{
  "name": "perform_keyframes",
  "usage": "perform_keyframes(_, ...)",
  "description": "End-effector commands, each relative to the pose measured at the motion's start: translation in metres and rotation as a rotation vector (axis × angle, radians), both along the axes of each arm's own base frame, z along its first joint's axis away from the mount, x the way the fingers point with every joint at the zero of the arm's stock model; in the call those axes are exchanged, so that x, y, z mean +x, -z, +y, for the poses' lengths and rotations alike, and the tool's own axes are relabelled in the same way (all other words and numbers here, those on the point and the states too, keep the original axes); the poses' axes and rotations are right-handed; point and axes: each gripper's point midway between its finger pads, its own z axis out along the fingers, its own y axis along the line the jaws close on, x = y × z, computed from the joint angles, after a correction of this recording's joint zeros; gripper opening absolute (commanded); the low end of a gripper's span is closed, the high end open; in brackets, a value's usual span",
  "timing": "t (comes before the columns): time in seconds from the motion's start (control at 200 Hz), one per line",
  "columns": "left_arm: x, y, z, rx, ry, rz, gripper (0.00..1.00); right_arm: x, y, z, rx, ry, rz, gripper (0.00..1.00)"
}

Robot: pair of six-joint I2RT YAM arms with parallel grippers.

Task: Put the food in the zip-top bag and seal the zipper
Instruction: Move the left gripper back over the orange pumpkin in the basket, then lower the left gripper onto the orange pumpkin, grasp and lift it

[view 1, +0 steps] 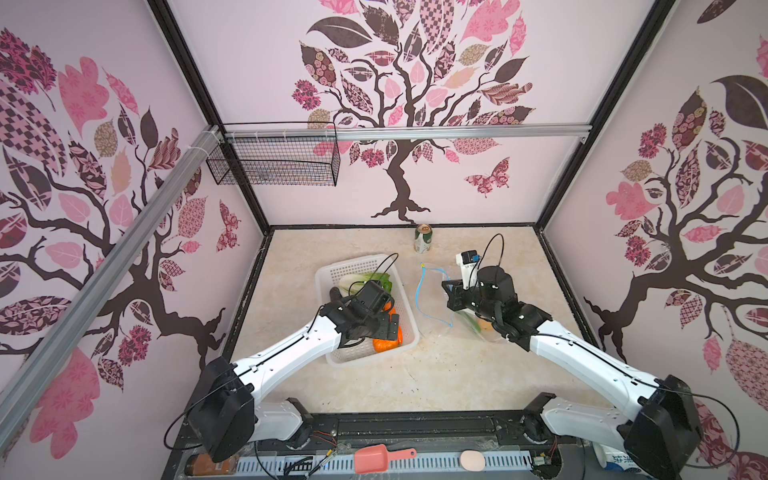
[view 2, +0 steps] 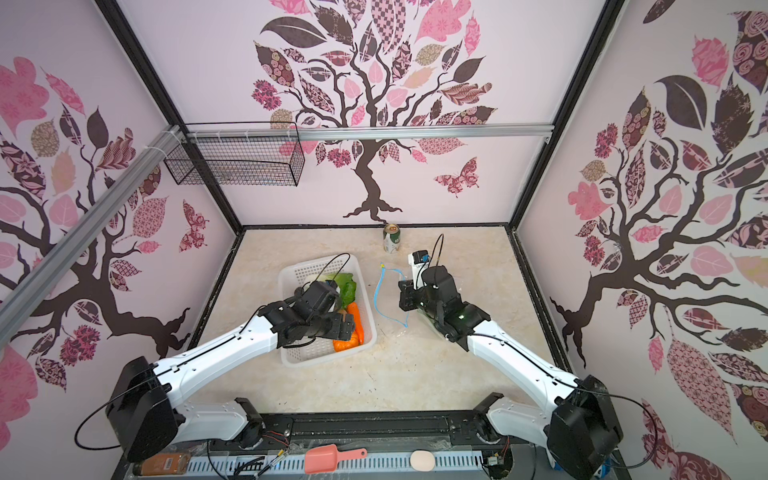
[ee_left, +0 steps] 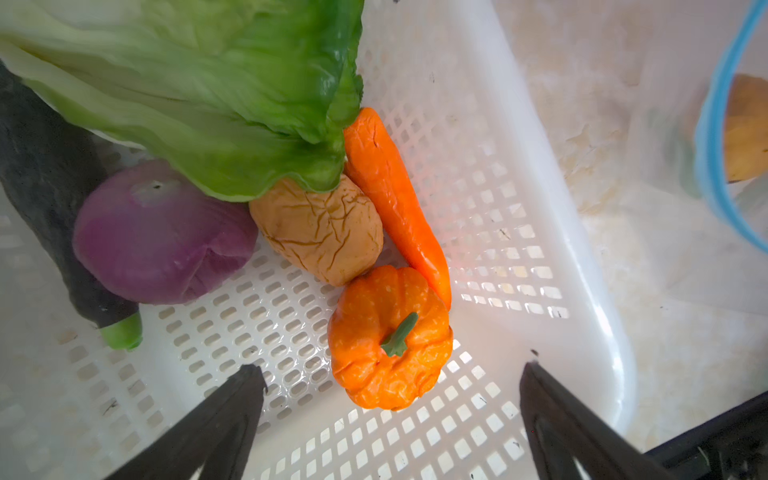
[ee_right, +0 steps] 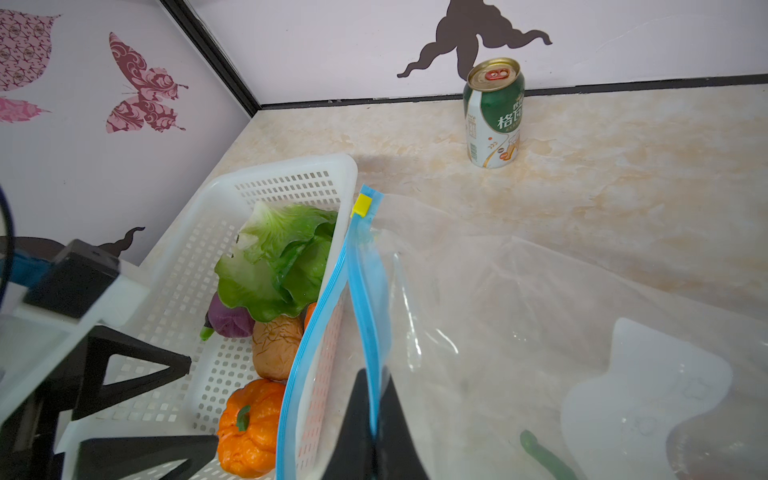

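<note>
My left gripper [ee_left: 392, 370] hangs open inside the white basket [ee_left: 540, 208], one finger on each side of the small orange pumpkin [ee_left: 388, 338] without touching it. Beside the pumpkin lie the carrot [ee_left: 395, 195], potato [ee_left: 320, 228], purple onion [ee_left: 162, 237], lettuce [ee_left: 199, 83] and dark cucumber [ee_left: 41, 166]. To the right of the basket, the clear zip-top bag [ee_right: 519, 311] lies with its mouth gaping. My right gripper [ee_right: 374, 399] is shut on one side of the blue zipper [ee_right: 365, 291] and holds it up. A green pepper [ee_right: 544, 457] shows inside the bag.
A green-and-white drink can [view 1: 423, 239] stands near the back wall. A black wire basket [view 1: 274, 160] hangs from the rail at the back left. A pink scoop [view 1: 374, 457] lies on the front ledge. Both arms reach in from the front corners.
</note>
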Motion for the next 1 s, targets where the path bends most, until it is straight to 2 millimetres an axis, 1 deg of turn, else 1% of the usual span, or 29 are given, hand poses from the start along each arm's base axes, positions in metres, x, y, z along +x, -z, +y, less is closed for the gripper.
perform_keyframes(0.0, -0.010, 0.024, 0.000, 0.047, 0.017, 0.052, 0.98, 0.000, -0.011, -0.004, 0.006, 0.010, -0.025, 0.00)
perform_keyframes(0.105, -0.015, 0.043, -0.005, 0.066, 0.029, 0.112, 0.99, 0.000, -0.012, -0.004, 0.007, 0.012, -0.027, 0.00)
perform_keyframes(0.165, -0.016, 0.050, -0.006, 0.078, 0.029, 0.130, 0.98, 0.000, -0.012, -0.004, 0.006, 0.013, -0.027, 0.00)
perform_keyframes(0.46, -0.015, 0.072, -0.002, 0.133, 0.025, 0.155, 0.98, 0.001, -0.010, -0.005, 0.002, 0.016, -0.025, 0.00)
perform_keyframes(0.515, -0.014, 0.074, 0.001, 0.152, 0.014, 0.153, 0.98, 0.000, -0.010, -0.006, 0.001, 0.018, -0.026, 0.00)
perform_keyframes(0.695, -0.012, 0.076, 0.027, 0.274, -0.028, 0.124, 0.98, 0.000, -0.010, -0.006, -0.004, 0.021, -0.029, 0.00)
perform_keyframes(0.785, -0.012, 0.074, 0.033, 0.299, -0.033, 0.116, 0.98, 0.001, -0.010, -0.006, -0.003, 0.021, -0.027, 0.00)
perform_keyframes(0.88, -0.014, 0.074, 0.031, 0.286, -0.028, 0.121, 0.98, 0.001, -0.010, -0.006, 0.000, 0.020, -0.027, 0.00)
perform_keyframes(0.995, -0.018, 0.075, 0.018, 0.219, -0.001, 0.152, 0.98, 0.001, -0.010, -0.005, -0.002, 0.019, -0.026, 0.00)
